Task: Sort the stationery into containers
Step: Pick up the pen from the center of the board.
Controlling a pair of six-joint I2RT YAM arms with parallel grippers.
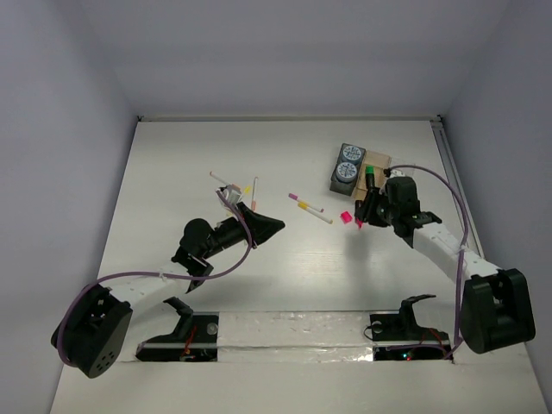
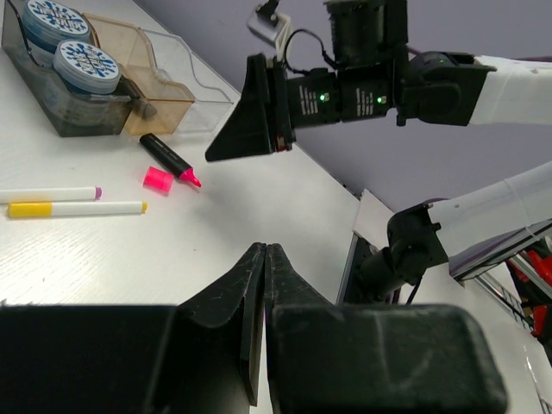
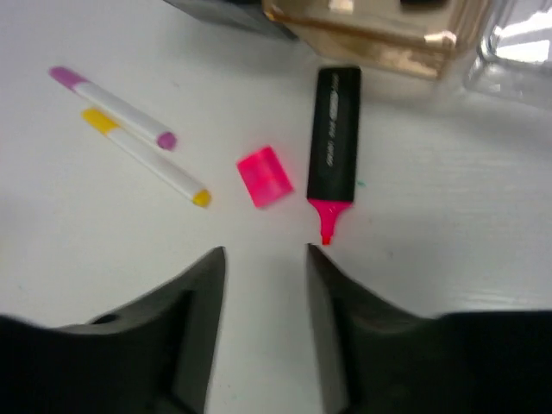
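Observation:
A black highlighter with a bare pink tip (image 3: 335, 138) lies uncapped on the table beside its pink cap (image 3: 266, 176). My right gripper (image 3: 266, 252) is open and empty, just short of the cap and tip; in the top view it (image 1: 362, 214) hovers by the cap (image 1: 346, 216). Two white pens, one pink-purple ended (image 3: 112, 106) and one yellow ended (image 3: 148, 159), lie to the left. The divided tray (image 2: 194, 78) holds two patterned-top canisters (image 2: 76, 52) in its dark section. My left gripper (image 2: 266, 252) is shut and empty, above bare table (image 1: 271, 226).
Several more white pens (image 1: 237, 190) lie scattered behind the left gripper. A green piece (image 1: 369, 172) shows in the tray's tan compartment. The tan compartment (image 2: 142, 56) sits between the dark section and the clear one. White walls bound the table.

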